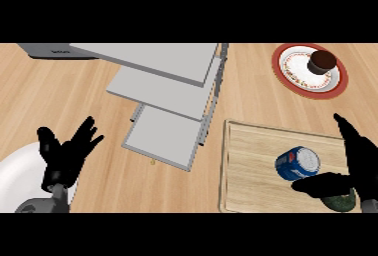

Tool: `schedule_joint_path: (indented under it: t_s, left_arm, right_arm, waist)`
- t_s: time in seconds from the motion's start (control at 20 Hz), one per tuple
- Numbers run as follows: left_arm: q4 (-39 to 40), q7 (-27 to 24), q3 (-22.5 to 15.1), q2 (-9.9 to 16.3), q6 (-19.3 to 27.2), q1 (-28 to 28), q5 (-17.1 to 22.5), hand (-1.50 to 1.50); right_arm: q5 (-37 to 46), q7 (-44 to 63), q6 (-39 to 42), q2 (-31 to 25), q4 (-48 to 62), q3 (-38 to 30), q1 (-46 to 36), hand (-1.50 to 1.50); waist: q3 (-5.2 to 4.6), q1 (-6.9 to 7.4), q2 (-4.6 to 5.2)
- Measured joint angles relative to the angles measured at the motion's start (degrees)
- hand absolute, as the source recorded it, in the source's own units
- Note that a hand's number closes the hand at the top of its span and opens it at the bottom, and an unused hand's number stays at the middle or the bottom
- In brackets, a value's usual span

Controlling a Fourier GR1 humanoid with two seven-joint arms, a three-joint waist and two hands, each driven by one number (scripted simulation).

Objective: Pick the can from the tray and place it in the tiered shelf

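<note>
The can [297,163] lies on the tray [251,175] — just left of the right hand [354,165], between its spread straight fingers [345,129] and thumb, not gripped. Left hand [66,150] rests with fingers spread.

We see only part of the right hand [353,165]; its outer side and the forearm run off the view's right edge. A dark green object [340,202] lies just under its thumb, mostly covered, and we cannot identify it. The thumb also masks the near right part of the tray [251,165]. Near the left hand [65,150], a white rounded form [22,167] is cut by the left edge. The tiered shelf [166,85] has its far end cropped at the top. Lettering on the can [297,163] is too small to read.
</note>
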Motion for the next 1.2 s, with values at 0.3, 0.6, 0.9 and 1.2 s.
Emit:
schedule_joint_path:
  t_s: [0.3, 0.6, 0.9, 1.2]
  left_arm:
    - [0.2, 0.0, 1.0, 0.3, -0.7, -0.1, 0.3, 0.0]
    - [-0.8, 1.3, 1.0, 0.0, -1.0, 0.2, 0.0, 0.0]
    - [0.3, 0.2, 1.9, -0.4, -1.7, 0.2, -0.6, 0.0]
    - [-1.2, 1.1, 1.3, -1.6, -0.7, 0.6, -1.6, 0.0]
  right_arm:
    - [4.8, -0.8, 1.1, 3.3, 2.9, 0.1, -0.1, -1.5]
    - [9.1, -3.3, 1.2, 8.7, 8.1, -1.4, -1.3, -1.5]
    - [12.3, -5.6, 1.7, 13.5, 10.6, -3.0, -1.6, 1.5]
    - [9.3, -9.1, 6.9, 14.9, 12.7, -0.1, -2.1, 1.5]
  waist:
    - [0.0, -0.19, -0.02]
    - [-0.04, -0.17, 0.05]
    - [-0.17, -0.28, -0.27]
    - [-0.24, 0.0, -0.36]
